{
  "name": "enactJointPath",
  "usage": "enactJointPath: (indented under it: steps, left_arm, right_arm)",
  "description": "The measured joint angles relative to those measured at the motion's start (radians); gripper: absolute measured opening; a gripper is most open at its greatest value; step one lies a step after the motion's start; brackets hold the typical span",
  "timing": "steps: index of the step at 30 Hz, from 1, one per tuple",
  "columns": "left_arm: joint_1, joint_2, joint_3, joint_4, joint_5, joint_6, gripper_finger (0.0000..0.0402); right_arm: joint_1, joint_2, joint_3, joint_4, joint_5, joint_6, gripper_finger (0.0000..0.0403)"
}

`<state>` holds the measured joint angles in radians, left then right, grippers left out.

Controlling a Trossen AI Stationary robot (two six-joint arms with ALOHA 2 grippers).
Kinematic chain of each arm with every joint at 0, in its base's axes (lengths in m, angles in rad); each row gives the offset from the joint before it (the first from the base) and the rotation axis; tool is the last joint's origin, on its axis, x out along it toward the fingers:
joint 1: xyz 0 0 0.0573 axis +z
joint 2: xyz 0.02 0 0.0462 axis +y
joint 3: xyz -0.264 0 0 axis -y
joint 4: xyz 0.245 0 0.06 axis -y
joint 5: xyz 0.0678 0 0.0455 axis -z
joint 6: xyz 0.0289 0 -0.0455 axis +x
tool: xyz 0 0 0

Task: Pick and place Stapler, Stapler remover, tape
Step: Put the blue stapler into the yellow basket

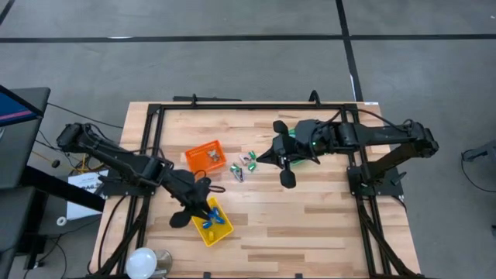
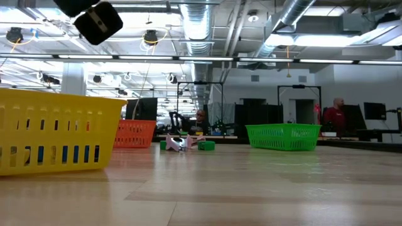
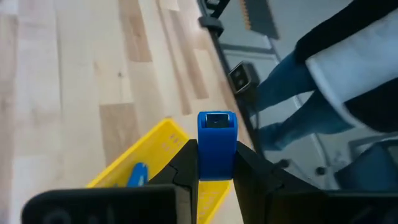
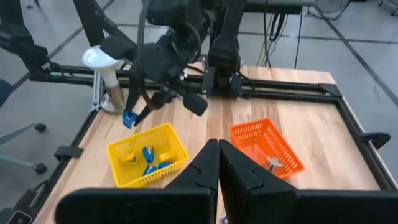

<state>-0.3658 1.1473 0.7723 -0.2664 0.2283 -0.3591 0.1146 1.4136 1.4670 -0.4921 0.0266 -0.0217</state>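
A small blue stapler point(image 3: 216, 144) sits between the fingers of my left gripper point(image 4: 130, 117), held over the yellow bin point(image 1: 211, 225) near the table's front edge. The bin point(image 4: 148, 155) holds blue and yellow pieces. An orange bin point(image 1: 204, 155) at mid-table has a pale piece in it point(image 4: 273, 163). Small green and pink pieces point(image 1: 243, 164) lie loose beside it. My right gripper point(image 4: 219, 155) hangs shut and empty above the middle of the table. No tape shows in any view. My left gripper pinches the blue stapler by its two long sides point(image 3: 211, 163) between its two fingers. The fingers slant downward and lie along the stapler, whose free end point(image 3: 216, 119) sticks out past the fingertips. It hangs clear above the yellow bin's rim.
A green bin point(image 2: 282, 136) stands to the right in the low view, mostly under my right arm in the high view. A white lamp-like thing point(image 1: 143, 262) stands at the table's front left corner. A person's legs point(image 3: 292, 99) show beyond the table edge.
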Motion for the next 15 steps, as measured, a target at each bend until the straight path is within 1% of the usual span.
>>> enactJointPath:
  steps: [4,7,11,15]
  left_arm:
    - [-0.021,0.000,0.000,-0.018,-0.058,0.054,0.0059]
    - [-0.022,0.000,0.000,-0.025,-0.081,0.096,0.0059]
    - [-0.021,0.005,0.000,-0.028,-0.097,0.167,0.0060]
    - [-0.028,0.048,0.000,-0.031,-0.098,0.213,0.0060]
  right_arm:
    - [0.000,0.003,0.000,-0.002,0.000,-0.004,0.0000]
    - [0.000,0.003,0.000,-0.001,0.000,-0.004,0.0000]
    - [0.000,0.003,0.000,-0.001,0.000,-0.004,0.0000]
    - [0.000,0.003,0.000,-0.001,0.000,-0.004,0.0000]
